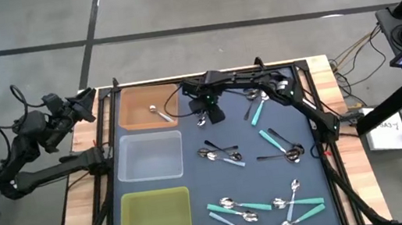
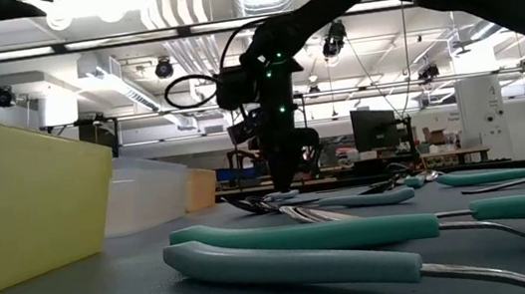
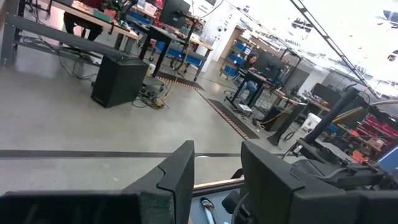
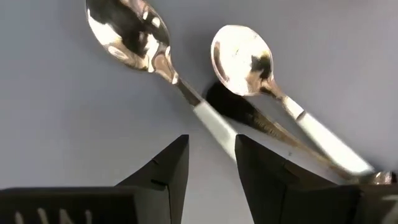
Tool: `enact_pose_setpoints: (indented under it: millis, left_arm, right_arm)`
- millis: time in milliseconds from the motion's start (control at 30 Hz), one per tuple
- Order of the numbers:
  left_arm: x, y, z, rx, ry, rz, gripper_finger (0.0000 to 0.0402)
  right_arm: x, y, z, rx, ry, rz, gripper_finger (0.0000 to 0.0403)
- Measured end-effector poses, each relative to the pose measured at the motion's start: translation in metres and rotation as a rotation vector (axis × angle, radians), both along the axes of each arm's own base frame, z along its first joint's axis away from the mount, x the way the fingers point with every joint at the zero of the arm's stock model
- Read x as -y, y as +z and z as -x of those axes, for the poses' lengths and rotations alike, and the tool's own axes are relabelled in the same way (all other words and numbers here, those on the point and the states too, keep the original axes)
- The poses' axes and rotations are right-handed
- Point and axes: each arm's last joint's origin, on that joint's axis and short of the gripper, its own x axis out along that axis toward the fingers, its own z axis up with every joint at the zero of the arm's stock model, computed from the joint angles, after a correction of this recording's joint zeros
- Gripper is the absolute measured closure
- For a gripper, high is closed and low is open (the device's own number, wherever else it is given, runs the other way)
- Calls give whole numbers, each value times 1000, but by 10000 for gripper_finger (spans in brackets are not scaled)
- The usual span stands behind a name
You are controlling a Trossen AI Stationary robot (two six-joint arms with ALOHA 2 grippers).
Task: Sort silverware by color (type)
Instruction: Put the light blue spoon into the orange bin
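Note:
My right gripper (image 1: 206, 117) (image 2: 282, 185) points down at the table's far middle, just right of the orange tray (image 1: 130, 100). It is open (image 4: 211, 155) over two spoons with shiny bowls and pale handles. The handle of one spoon (image 4: 214, 127) runs into the gap between the fingers, and the other spoon (image 4: 249, 59) lies beside it. Whether the fingers touch the handle does not show. One silver spoon (image 1: 160, 115) lies in the orange tray. Teal-handled spoons (image 1: 258, 109) (image 1: 239, 205), silver ones (image 1: 219, 156) and dark ones (image 1: 221, 146) lie scattered on the dark mat. My left gripper (image 1: 89, 98) (image 3: 216, 180) waits open beyond the table's far left corner.
A clear tray (image 1: 147, 140) and a yellow-green tray (image 1: 154, 196) line the mat's left side below the orange one. In the low view, teal handles (image 2: 304, 237) lie close to the camera. Cables and a desk stand off the table's right edge.

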Motion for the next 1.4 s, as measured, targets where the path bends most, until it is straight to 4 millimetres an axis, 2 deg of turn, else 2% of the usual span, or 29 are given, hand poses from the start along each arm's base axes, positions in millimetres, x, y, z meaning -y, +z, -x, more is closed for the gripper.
enact_pose_setpoints:
  millis: [300,733,833,1033,1100,1233,1400]
  left_arm:
    - [0,0,0,0,0,3,287]
    - [0,-3,-1,-11,-3,8,287]
    - [0,-3,-1,-11,-8,8,287]
    - [0,-3,-1,-21,-9,12,287]
    - [0,-4,-1,-28,-9,14,287]
    - [0,-6,-1,-35,-9,25,287]
    - [0,-6,-1,-33,-9,30,287]
  right_arm:
    - [2,-7,-2,26,9,13,282]
    - [1,-25,6,-19,-25,-11,288]
    - [0,-26,7,-23,-49,-21,306]
    - [-1,-26,9,-41,-45,-34,373]
    - [-1,-26,10,-56,-45,-41,381]
    - [-4,-22,15,-75,-44,-101,380]
    - [-11,0,18,-16,-26,-187,380]
